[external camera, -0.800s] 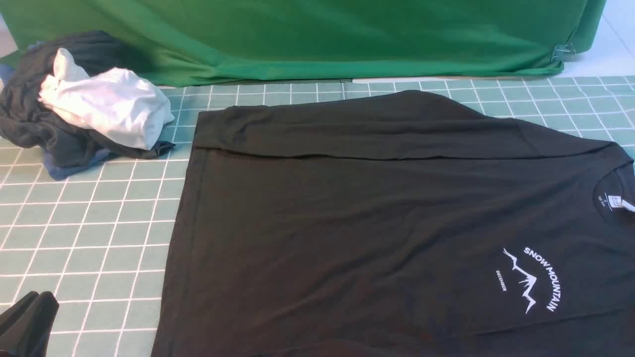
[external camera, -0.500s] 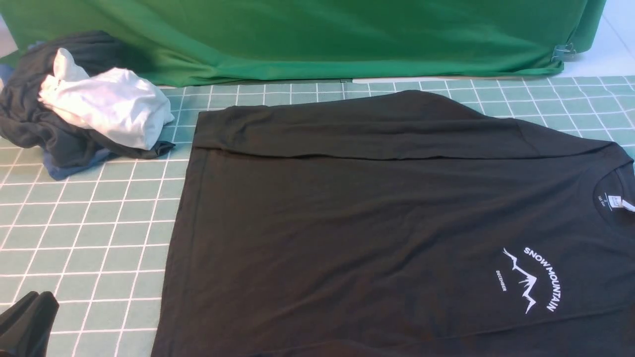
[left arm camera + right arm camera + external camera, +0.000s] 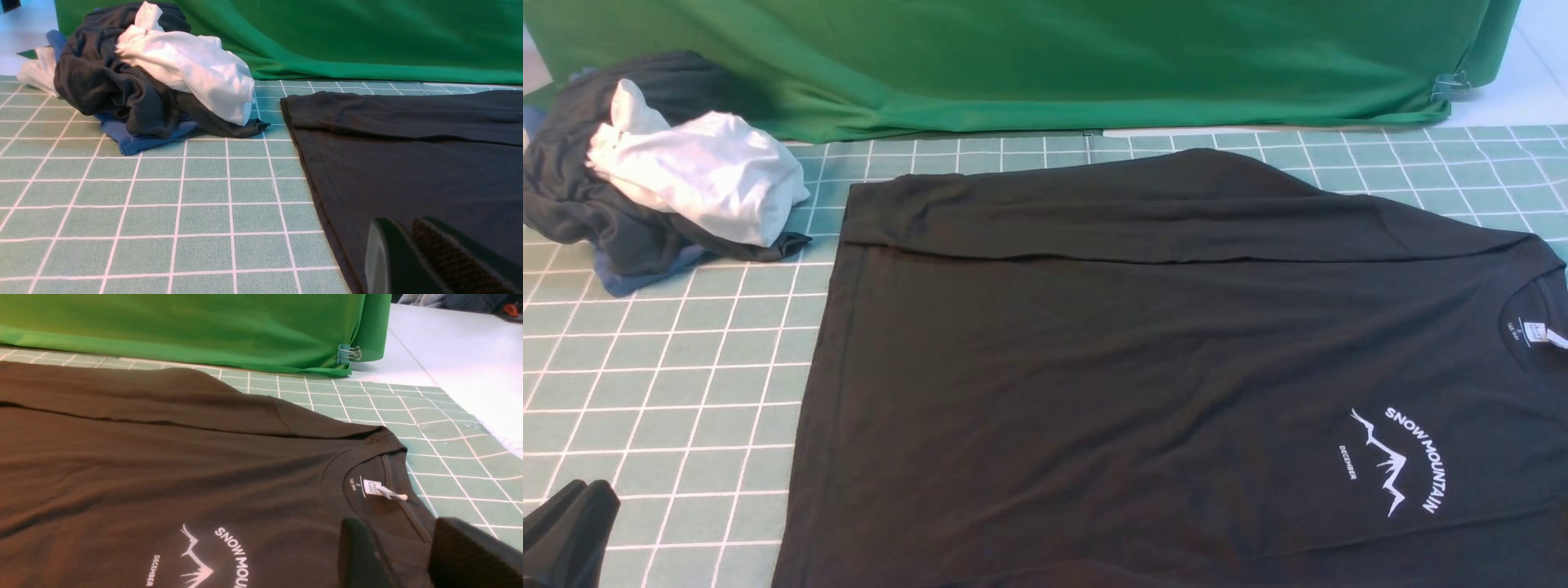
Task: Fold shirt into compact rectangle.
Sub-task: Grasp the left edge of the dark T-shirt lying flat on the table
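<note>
Nothing moved | shirt (image 3: 1143,367) spread | right pincer (image 3: 398,531) parted, wrist view only

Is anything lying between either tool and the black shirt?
Nothing visible does. The left tool is near the black shirt hem, the right tool by its collar; the clothes pile lies apart, far left.

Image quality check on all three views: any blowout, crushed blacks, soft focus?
Front view: light is even and soft with no glare, but the shirt reads very dark and its creases are faint. Left wrist view: the white garment is near clipping and the left hand is blurred up close. Right wrist view: the bare white tabletop is washed out, the right hand soft, the chest print sharp.
</note>
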`<act>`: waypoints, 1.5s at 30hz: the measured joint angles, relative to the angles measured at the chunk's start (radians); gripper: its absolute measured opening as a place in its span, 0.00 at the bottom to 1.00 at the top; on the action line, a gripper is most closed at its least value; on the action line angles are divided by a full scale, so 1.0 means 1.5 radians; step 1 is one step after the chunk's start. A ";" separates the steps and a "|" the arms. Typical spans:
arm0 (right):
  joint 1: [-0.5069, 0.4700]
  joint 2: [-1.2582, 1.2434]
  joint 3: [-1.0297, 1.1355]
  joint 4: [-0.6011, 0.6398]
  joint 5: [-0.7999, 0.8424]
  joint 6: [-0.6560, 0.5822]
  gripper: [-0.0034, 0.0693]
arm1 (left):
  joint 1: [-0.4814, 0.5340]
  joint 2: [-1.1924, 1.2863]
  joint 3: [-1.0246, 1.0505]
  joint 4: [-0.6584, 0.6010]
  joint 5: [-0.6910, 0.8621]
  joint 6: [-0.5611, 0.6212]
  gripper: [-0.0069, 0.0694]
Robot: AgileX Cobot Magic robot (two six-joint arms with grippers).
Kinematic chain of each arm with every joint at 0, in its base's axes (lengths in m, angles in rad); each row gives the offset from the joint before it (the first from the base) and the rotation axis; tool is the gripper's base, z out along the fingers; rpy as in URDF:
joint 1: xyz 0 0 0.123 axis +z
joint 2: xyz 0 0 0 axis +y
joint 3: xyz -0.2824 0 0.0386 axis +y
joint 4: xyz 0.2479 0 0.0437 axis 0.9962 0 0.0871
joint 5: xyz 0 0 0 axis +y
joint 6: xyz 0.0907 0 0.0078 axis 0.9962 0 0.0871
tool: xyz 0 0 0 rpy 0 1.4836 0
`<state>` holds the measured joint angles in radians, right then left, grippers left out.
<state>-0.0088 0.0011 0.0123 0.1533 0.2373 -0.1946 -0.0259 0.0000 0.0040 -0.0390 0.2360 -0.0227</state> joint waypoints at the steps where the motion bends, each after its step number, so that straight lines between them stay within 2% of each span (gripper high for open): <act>1: 0.000 0.000 0.000 0.000 0.000 0.000 0.38 | 0.000 0.000 0.000 0.000 0.000 0.000 0.14; 9: 0.000 0.000 0.000 0.000 0.000 0.000 0.38 | 0.000 0.000 0.000 0.006 -0.009 0.000 0.14; 11: 0.000 0.000 0.000 0.000 0.000 0.000 0.38 | 0.000 0.000 0.000 -0.031 -0.044 -0.017 0.14; 16: 0.000 0.000 0.000 0.001 0.000 0.001 0.38 | 0.000 0.000 0.000 -0.199 -0.172 -0.100 0.14; 18: 0.000 0.000 0.000 0.008 -0.003 0.008 0.38 | 0.000 0.000 0.000 -0.223 -0.208 -0.118 0.14; 22: 0.000 0.000 0.000 0.110 -0.086 0.130 0.38 | 0.000 0.000 0.000 -0.250 -0.371 -0.189 0.14; 26: 0.000 0.000 0.000 0.135 -0.146 0.248 0.38 | 0.000 0.000 0.000 -0.253 -0.504 -0.239 0.14; 27: 0.000 0.000 0.000 0.139 -0.164 0.295 0.38 | 0.000 0.000 0.000 -0.252 -0.571 -0.263 0.14; 30: 0.000 0.000 0.000 0.140 -0.176 0.313 0.38 | 0.000 0.003 -0.028 -0.253 -0.589 -0.286 0.14; 31: 0.000 0.000 0.000 0.141 -0.181 0.302 0.38 | 0.000 0.019 -0.091 -0.247 -0.538 -0.296 0.14; 32: 0.000 0.000 0.000 0.141 -0.182 0.300 0.38 | 0.000 0.021 -0.091 -0.245 -0.538 -0.296 0.14; 35: 0.000 0.000 0.000 0.142 -0.200 0.284 0.38 | 0.000 0.081 -0.238 -0.154 -0.359 -0.298 0.14; 36: 0.000 0.000 0.000 0.142 -0.206 0.284 0.38 | 0.000 0.092 -0.247 -0.147 -0.345 -0.298 0.14; 38: 0.000 0.000 0.000 0.142 -0.265 0.291 0.38 | 0.000 0.166 -0.368 -0.086 -0.146 -0.298 0.14; 39: 0.000 0.000 0.000 0.142 -0.270 0.293 0.38 | 0.000 0.173 -0.377 -0.084 -0.130 -0.298 0.14; 40: 0.001 -0.001 -0.007 0.141 -0.283 0.303 0.36 | -0.001 0.241 -0.447 -0.076 0.017 -0.278 0.14; 42: 0.006 -0.001 -0.042 0.137 -0.247 0.298 0.30 | -0.001 0.317 -0.502 -0.079 0.157 -0.223 0.14; 43: 0.007 0.000 -0.048 0.137 -0.233 0.293 0.29 | -0.001 0.317 -0.502 -0.079 0.172 -0.216 0.14; 45: 0.020 0.029 -0.147 0.134 -0.129 0.215 0.15 | -0.001 0.428 -0.535 -0.106 0.364 -0.123 0.14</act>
<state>0.0213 0.0453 -0.2085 0.3540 0.0431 0.1280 -0.0269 0.6426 -0.7992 -0.1973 0.7813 -0.2071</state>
